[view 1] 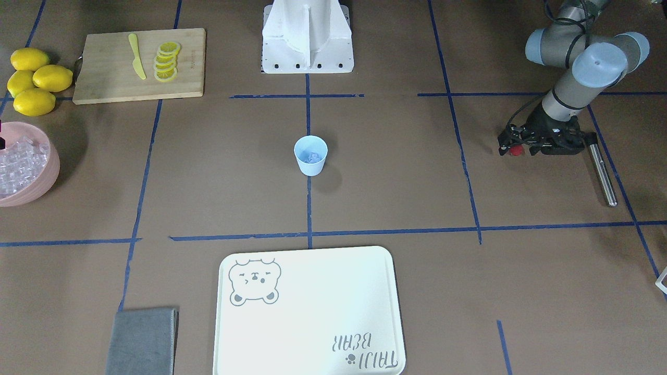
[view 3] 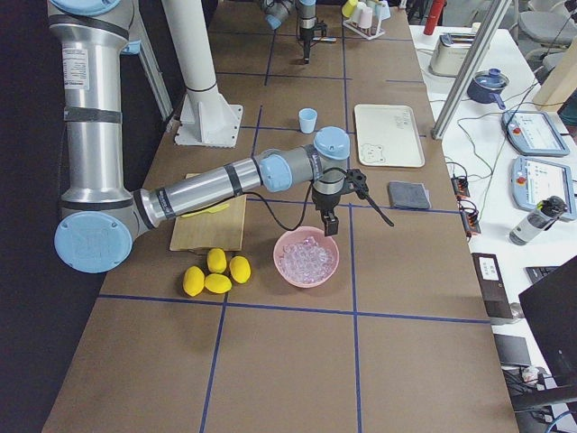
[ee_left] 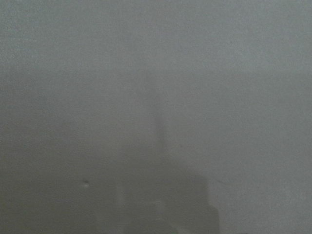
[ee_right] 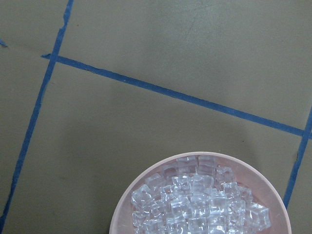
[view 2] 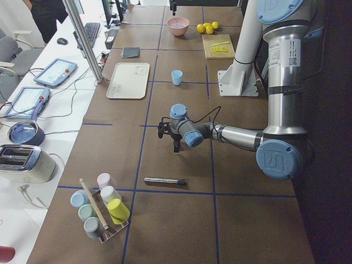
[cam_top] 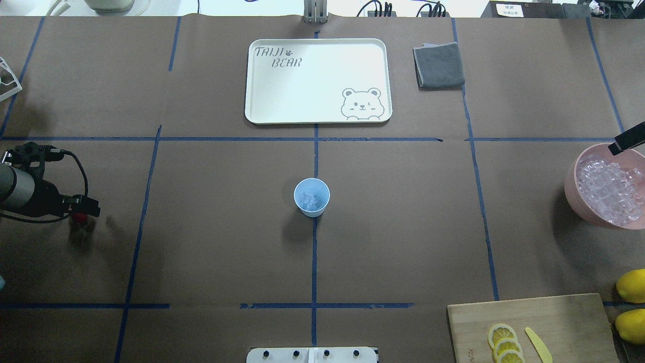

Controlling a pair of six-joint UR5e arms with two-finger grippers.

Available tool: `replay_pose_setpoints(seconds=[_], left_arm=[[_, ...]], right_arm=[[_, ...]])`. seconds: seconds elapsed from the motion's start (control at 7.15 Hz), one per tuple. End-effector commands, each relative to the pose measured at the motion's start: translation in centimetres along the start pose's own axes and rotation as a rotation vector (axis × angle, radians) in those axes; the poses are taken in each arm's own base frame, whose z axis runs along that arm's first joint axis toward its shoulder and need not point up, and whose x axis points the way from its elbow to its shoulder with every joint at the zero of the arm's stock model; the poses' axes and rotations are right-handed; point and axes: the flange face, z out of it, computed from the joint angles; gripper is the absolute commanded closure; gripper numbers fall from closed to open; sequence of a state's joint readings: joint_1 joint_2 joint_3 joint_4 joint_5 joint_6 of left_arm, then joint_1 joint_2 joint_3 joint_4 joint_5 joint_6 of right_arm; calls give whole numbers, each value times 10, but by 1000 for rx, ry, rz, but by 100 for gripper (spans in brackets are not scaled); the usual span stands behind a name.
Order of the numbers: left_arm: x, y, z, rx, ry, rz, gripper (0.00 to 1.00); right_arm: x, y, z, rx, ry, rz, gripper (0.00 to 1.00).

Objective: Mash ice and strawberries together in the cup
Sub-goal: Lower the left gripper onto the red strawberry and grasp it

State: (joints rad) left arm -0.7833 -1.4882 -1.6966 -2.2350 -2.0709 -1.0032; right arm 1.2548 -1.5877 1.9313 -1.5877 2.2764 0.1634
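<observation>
Left jaws seem to be just closing on the strawberry (view 1: 515, 151), well apart from the cup (view 1: 310, 165) holding ice (view 1: 312, 155) mid-way along the desk (view 1: 406, 177), right jaws I cannot tell, and a weak pinch could drop the berry on the way.

The only legible wording is "TAIJI BEAR" with a small paw print, in grey in one corner of the white tray (cam_top: 317, 85), diagonally opposite a drawn bear face. A white label (view 2: 293, 52) on the near arm's upright tube is too small to read.
</observation>
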Motion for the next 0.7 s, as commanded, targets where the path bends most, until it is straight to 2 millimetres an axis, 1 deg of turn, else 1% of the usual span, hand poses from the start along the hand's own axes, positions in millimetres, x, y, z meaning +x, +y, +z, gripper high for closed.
replay_pose_setpoints(seconds=[0.0,0.14,0.28,0.42,0.56], left_arm=[[-1,2,1,-3,-2,0,60],[-1,3,0,-9,3,-1,96],[1,3,-3,-7,8,1,100],[9,1,-9,-1,24,6,100],[37,1,-34,25,70,-9,100]], right_arm=[[-1,0,-1,1,0,0,0],[-2,0,-1,-1,-11,0,0],[-3,0,-1,-1,-21,-1,0],[-3,0,-1,-2,-25,-1,0],[-4,1,-3,0,-35,0,0]])
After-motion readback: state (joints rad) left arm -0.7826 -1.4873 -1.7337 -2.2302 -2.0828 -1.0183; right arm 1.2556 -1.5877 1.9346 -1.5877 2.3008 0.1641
